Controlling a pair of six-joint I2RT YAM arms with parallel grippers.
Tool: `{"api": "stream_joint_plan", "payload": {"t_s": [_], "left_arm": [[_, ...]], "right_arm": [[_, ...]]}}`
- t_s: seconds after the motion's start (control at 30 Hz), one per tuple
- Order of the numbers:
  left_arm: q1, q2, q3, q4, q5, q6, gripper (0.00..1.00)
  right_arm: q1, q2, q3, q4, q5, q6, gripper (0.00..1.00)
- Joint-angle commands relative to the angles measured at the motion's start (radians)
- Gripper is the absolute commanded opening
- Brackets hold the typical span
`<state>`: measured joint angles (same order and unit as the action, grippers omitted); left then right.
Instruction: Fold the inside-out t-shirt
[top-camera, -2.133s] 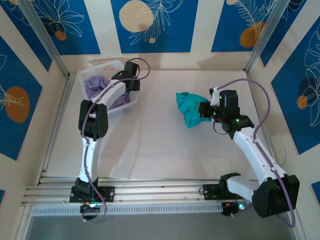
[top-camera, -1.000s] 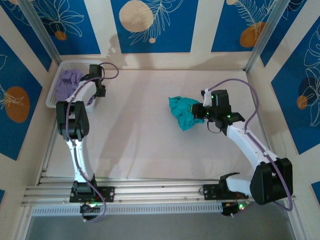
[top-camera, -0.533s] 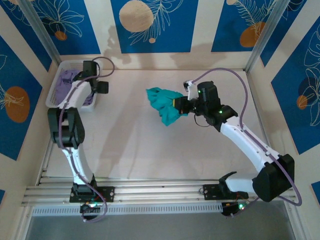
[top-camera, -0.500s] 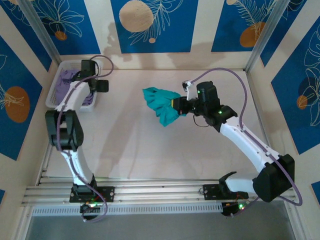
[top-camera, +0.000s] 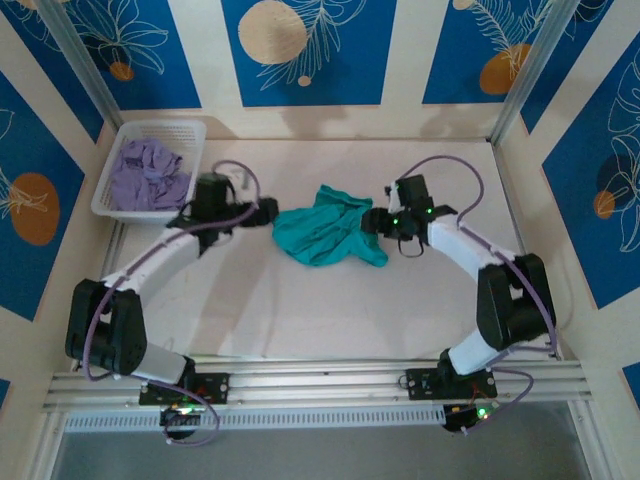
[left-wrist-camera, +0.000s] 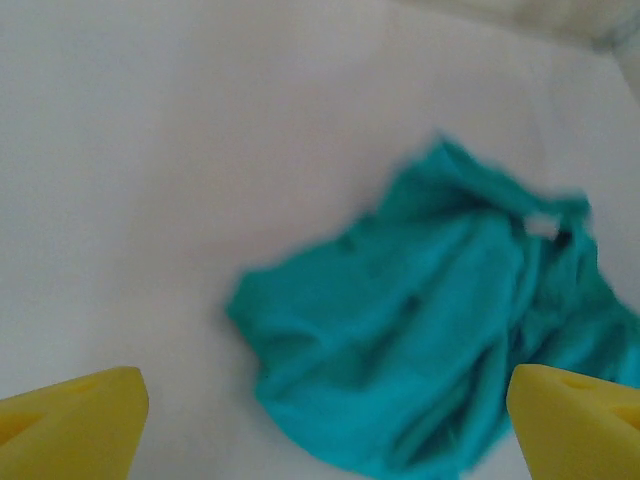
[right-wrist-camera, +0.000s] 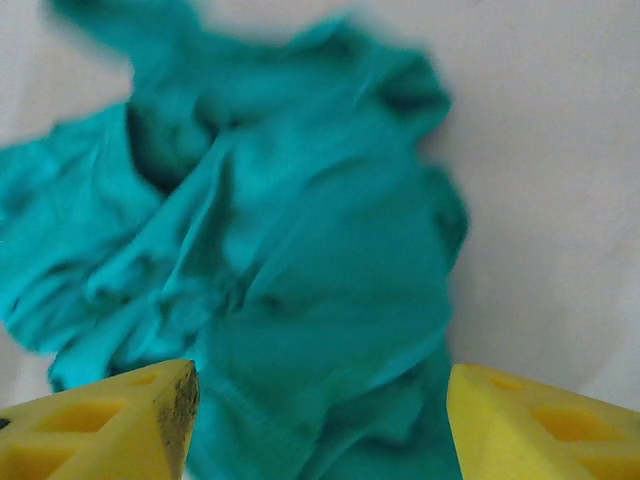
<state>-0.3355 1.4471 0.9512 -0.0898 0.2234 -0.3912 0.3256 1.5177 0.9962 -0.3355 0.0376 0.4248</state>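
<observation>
Since half a second ago, my left arm has swung away from the basket (top-camera: 163, 126) toward the middle of the table (top-camera: 300, 310). The inside-out t-shirt (top-camera: 325, 236) no longer hangs from my right gripper (top-camera: 372, 221). It now lies on the table in a crumpled teal heap, roughly midway between my two arms and well apart from the basket.

My left gripper (top-camera: 268, 211) sits just beside the shirt's left edge. In the left wrist view its yellow fingers (left-wrist-camera: 75, 420) stand wide apart at the bottom corners, and the shirt (left-wrist-camera: 430, 330) lies ahead of them, a little to the right, on bare table. Nothing is between those fingers.

My right gripper is at the shirt's right edge. In the right wrist view its fingers (right-wrist-camera: 540, 425) are also spread wide, and bunched folds of the shirt (right-wrist-camera: 300, 250) lie ahead of them and reach down into the gap between them. I cannot tell whether either finger touches the cloth, but they are not pinching it.

The pale lavender garment (top-camera: 148, 175) lies heaped in the basket at the table's far left corner.
</observation>
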Motion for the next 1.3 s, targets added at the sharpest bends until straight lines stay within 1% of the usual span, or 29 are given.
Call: {"api": "stream_joint_plan", "payload": {"t_s": [0.0, 0.1, 0.17, 0.27, 0.37, 0.43, 0.47, 0.53, 0.6, 0.67, 0.73, 0.8, 0.83, 0.9, 0.97, 1.03, 1.17, 1.27], "left_arm": [[-0.074, -0.023, -0.094, 0.088, -0.003, -0.054, 0.91], [-0.141, 0.043, -0.101, 0.074, -0.04, -0.018, 0.89], [-0.176, 0.12, -0.054, 0.031, -0.05, -0.002, 0.83], [-0.231, 0.201, 0.005, 0.017, -0.062, 0.017, 0.79], [-0.276, 0.271, 0.057, 0.009, -0.085, 0.031, 0.73], [-0.288, 0.314, 0.087, 0.012, -0.085, 0.031, 0.65], [-0.29, 0.335, 0.1, 0.015, -0.079, 0.027, 0.59], [-0.292, 0.368, 0.122, 0.022, -0.067, 0.022, 0.47], [-0.291, 0.382, 0.141, 0.021, -0.065, 0.022, 0.3], [-0.29, 0.371, 0.155, -0.003, -0.094, 0.035, 0.11], [-0.287, 0.33, 0.165, -0.028, -0.128, 0.054, 0.01], [-0.282, 0.254, 0.166, -0.053, -0.156, 0.067, 0.0], [-0.278, 0.198, 0.164, -0.061, -0.17, 0.07, 0.0], [-0.271, 0.086, 0.164, -0.067, -0.194, 0.071, 0.0], [-0.257, -0.033, 0.185, -0.082, -0.232, 0.059, 0.0], [-0.241, -0.134, 0.224, -0.1, -0.275, 0.048, 0.0], [-0.218, -0.318, 0.256, -0.041, -0.383, 0.057, 0.0], [-0.209, -0.384, 0.303, -0.058, -0.44, 0.08, 0.0]], "right_arm": [[0.114, -0.092, -0.057, -0.028, 0.114, -0.02, 0.66], [0.129, -0.042, -0.087, -0.027, 0.166, -0.008, 0.66], [0.124, 0.01, -0.067, -0.052, 0.216, -0.022, 0.65], [0.141, 0.042, -0.043, -0.079, 0.3, -0.037, 0.66], [0.144, 0.065, -0.05, -0.059, 0.308, -0.043, 0.66], [0.144, 0.097, -0.04, -0.047, 0.304, -0.043, 0.62], [0.145, 0.115, -0.031, -0.043, 0.3, -0.048, 0.57], [0.148, 0.135, -0.019, -0.021, 0.295, -0.059, 0.43], [0.149, 0.131, -0.015, -0.003, 0.292, -0.075, 0.28], [0.148, 0.098, -0.002, -0.011, 0.29, -0.102, 0.1], [0.149, 0.03, 0.001, -0.022, 0.306, -0.141, 0.0], [0.147, -0.075, 0.004, -0.032, 0.306, -0.18, 0.0], [0.144, -0.142, 0.013, -0.043, 0.286, -0.198, 0.0], [0.138, -0.273, 0.034, -0.05, 0.225, -0.223, 0.0], [0.123, -0.401, 0.072, -0.046, 0.138, -0.237, 0.0], [0.105, -0.489, 0.129, -0.05, 0.068, -0.239, 0.0], [0.083, -0.588, 0.237, -0.055, 0.0, -0.253, 0.0], [0.078, -0.612, 0.301, -0.089, -0.006, -0.265, 0.0]]}}
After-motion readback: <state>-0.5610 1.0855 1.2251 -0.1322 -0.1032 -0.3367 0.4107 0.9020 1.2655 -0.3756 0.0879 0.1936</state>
